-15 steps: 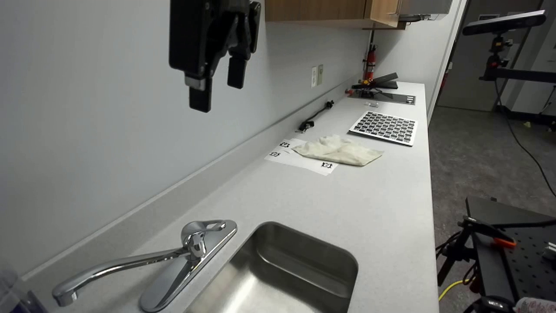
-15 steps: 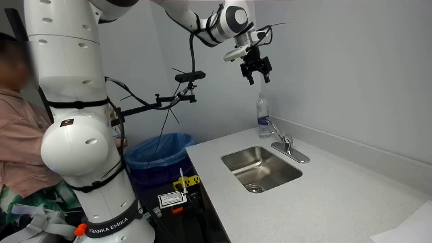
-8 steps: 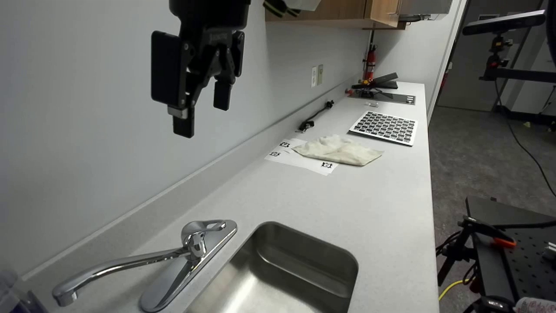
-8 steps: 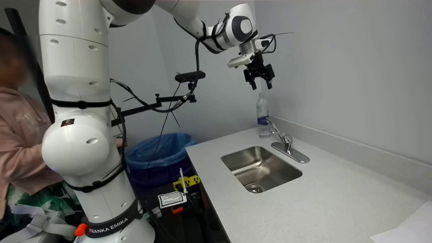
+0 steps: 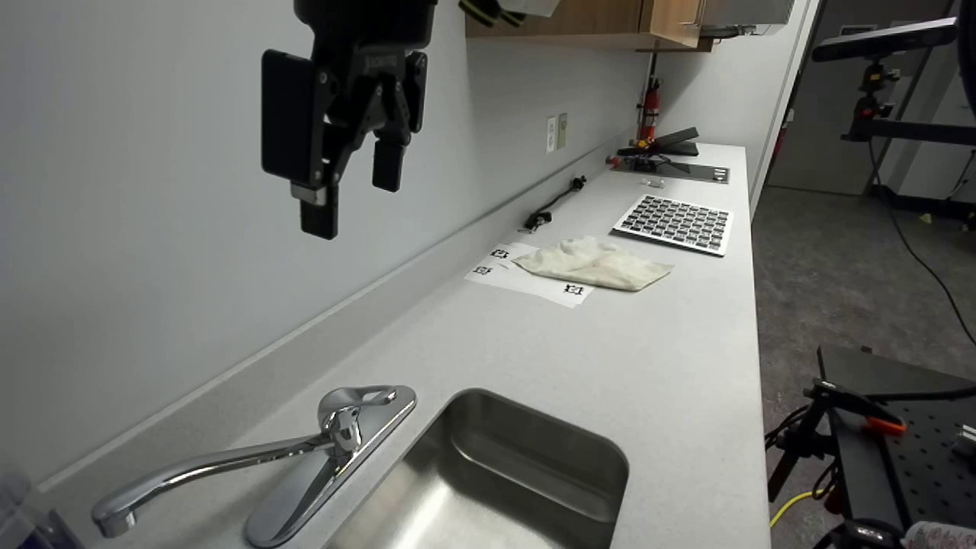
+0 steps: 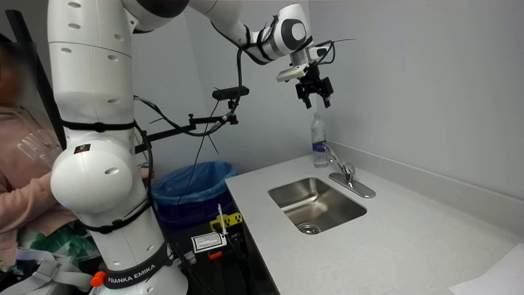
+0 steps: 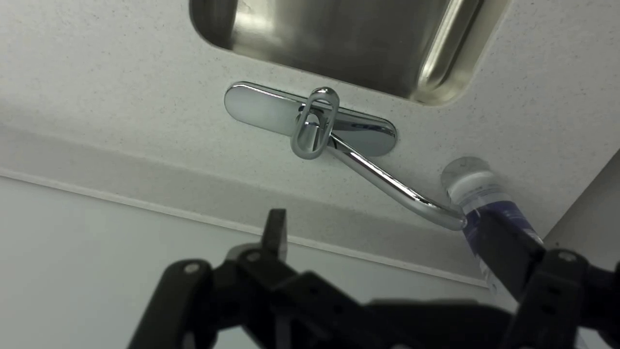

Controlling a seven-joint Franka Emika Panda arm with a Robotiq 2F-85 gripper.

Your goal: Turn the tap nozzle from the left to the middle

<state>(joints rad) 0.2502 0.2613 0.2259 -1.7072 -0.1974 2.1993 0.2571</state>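
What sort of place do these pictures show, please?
Probably a lab's kitchen area: the tap beside the metal sink suggests a kitchen, and the robot arm suggests a lab.

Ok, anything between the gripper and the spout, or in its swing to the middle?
Nothing visible stands directly between the gripper and the spout. The bottle beside the spout's tip might get bumped during the swing toward the sink; I can't tell whether they touch.

At lower left, you can read "FRANKA EMIKA" on the black band (image 6: 137, 272) around the arm (image 6: 92, 176); the white tag's print (image 6: 208, 242) is too small.
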